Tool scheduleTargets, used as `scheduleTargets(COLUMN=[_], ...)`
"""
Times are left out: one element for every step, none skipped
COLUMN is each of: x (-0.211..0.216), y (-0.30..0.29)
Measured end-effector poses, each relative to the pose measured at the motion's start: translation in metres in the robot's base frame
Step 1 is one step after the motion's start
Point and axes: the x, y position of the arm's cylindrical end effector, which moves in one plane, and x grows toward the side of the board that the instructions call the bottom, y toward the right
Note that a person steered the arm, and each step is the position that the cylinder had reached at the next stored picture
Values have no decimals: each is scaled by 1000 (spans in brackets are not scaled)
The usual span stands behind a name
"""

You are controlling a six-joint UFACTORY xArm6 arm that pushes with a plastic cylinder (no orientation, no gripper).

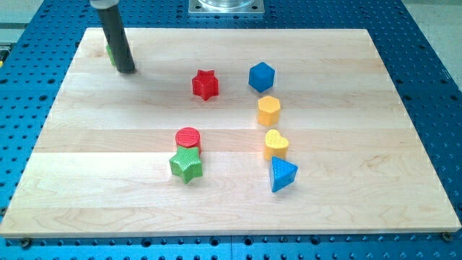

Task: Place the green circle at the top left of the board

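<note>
One green circle (110, 52) behind my tip (128, 70), seven other blocks

A pale wooden board (346, 188) is lying on a blue perforated table (433, 87), carrying eight blocks. A green block (110, 52) (mostly hidden behind the rod) is sitting at far left. A red star (205, 84), blue hexagon (261, 76), yellow hexagon (268, 110), yellow heart (276, 144) and blue triangle (282, 174) are sitting centre-right; a red cylinder (188, 139) is touching a green star (186, 165).
</note>
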Motion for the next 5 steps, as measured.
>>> scheduleTargets(x=[-17,-25,-26,-22,-37], y=[0,-1,-2,1,-31])
